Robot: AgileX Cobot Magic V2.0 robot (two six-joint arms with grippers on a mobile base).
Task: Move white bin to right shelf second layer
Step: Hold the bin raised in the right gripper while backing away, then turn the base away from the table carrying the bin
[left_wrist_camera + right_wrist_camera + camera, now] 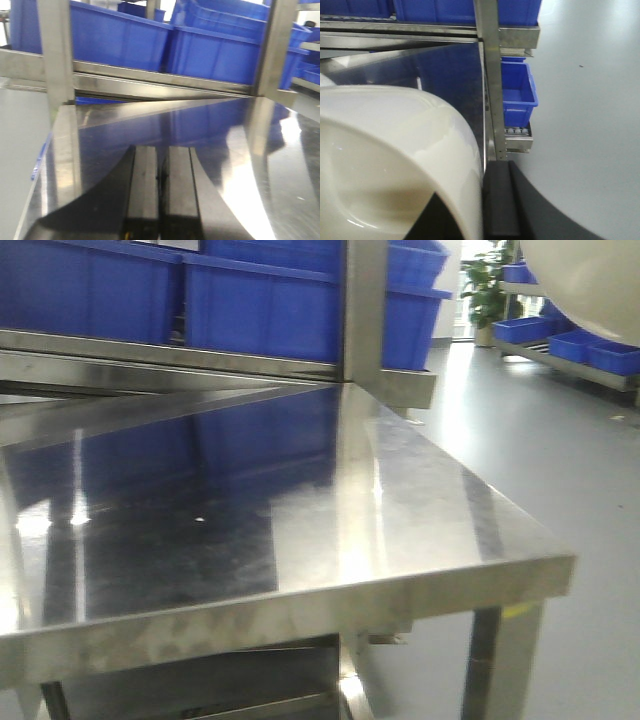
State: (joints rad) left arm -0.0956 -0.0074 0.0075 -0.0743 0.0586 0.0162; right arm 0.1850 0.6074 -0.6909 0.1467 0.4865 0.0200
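Right wrist-mounted: right claw (472, 200) clamps white bin (385, 130) rim, open floor (585, 125) rightward; left claw (161, 165) closed.

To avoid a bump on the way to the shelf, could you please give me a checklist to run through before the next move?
1. Hold: right gripper clamped on the wall of the white bin: ok.
2. Lift: bin hangs clear of the steel table in the front view: ok.
3. Other arm: left gripper shut and empty: ok.
4. Room on the target shelf level: cannot tell from these views.
5. Gap to the steel post beside the bin: cannot tell.
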